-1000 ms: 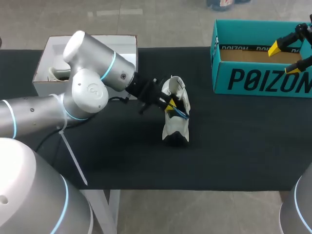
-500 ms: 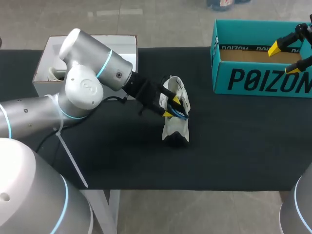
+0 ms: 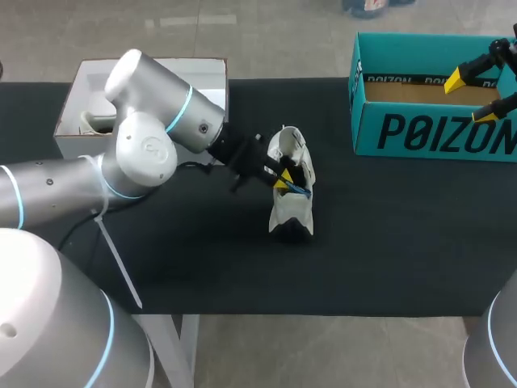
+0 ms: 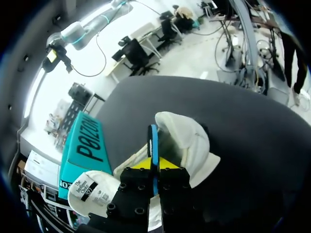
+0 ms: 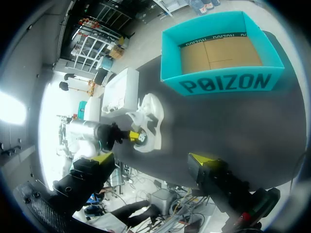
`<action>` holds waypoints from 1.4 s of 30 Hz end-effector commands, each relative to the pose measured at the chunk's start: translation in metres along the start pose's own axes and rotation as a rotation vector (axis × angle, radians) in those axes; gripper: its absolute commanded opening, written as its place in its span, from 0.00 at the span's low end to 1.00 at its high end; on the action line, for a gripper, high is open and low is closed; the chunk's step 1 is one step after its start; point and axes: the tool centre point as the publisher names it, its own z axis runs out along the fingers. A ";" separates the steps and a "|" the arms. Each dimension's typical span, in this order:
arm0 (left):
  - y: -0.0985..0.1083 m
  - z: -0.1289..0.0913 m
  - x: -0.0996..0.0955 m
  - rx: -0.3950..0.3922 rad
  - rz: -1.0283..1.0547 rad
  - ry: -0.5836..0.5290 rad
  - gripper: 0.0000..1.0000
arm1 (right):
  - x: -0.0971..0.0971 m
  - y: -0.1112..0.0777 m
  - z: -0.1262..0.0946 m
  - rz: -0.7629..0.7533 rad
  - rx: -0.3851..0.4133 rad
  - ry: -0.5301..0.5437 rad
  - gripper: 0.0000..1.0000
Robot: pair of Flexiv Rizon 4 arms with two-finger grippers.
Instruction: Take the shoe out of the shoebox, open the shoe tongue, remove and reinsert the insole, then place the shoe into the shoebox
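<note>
1. The white shoe (image 3: 287,202) rests on the dark counter (image 3: 388,242), out of both boxes, between the white box (image 3: 161,77) and the teal box (image 3: 436,129).
2. The left arm's fingers (image 3: 283,179) are at the shoe's opening. In the left wrist view they are pressed together on the blue insole (image 4: 153,138), which stands edge-on out of the shoe.
3. The right arm's fingers (image 3: 469,98) hang above the teal box, well apart from the shoe. They are spread wide with nothing between them.
4. The teal box is open, with bare brown cardboard for a floor.
</note>
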 end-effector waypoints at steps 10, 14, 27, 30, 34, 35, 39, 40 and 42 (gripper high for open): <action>0.003 0.002 -0.005 -0.006 -0.024 -0.003 0.36 | 0.000 -0.001 0.000 0.002 -0.001 -0.002 1.00; -0.005 -0.007 -0.003 -0.006 -0.004 -0.015 0.57 | 0.000 -0.001 0.000 0.002 -0.001 -0.002 1.00; -0.011 -0.013 0.000 0.025 0.012 -0.017 0.05 | 0.000 -0.001 0.000 0.002 -0.001 -0.002 1.00; -0.009 -0.006 0.002 0.034 0.009 0.005 0.00 | 0.000 -0.001 0.000 0.002 -0.001 -0.002 1.00; -0.009 -0.004 0.003 0.040 0.007 0.015 0.00 | 0.000 -0.001 0.000 0.002 -0.001 -0.002 1.00; -0.009 -0.003 0.003 0.042 0.006 0.018 0.00 | 0.000 -0.001 0.000 0.002 -0.001 -0.002 1.00; -0.009 0.001 0.004 0.050 0.004 0.028 0.00 | 0.000 -0.001 0.000 0.002 -0.001 -0.002 1.00; -0.009 0.003 0.005 0.055 0.003 0.033 0.00 | 0.000 -0.001 0.000 0.002 -0.001 -0.002 1.00; -0.010 0.004 0.006 0.059 0.005 0.040 0.00 | 0.000 -0.001 0.000 0.002 -0.001 -0.002 1.00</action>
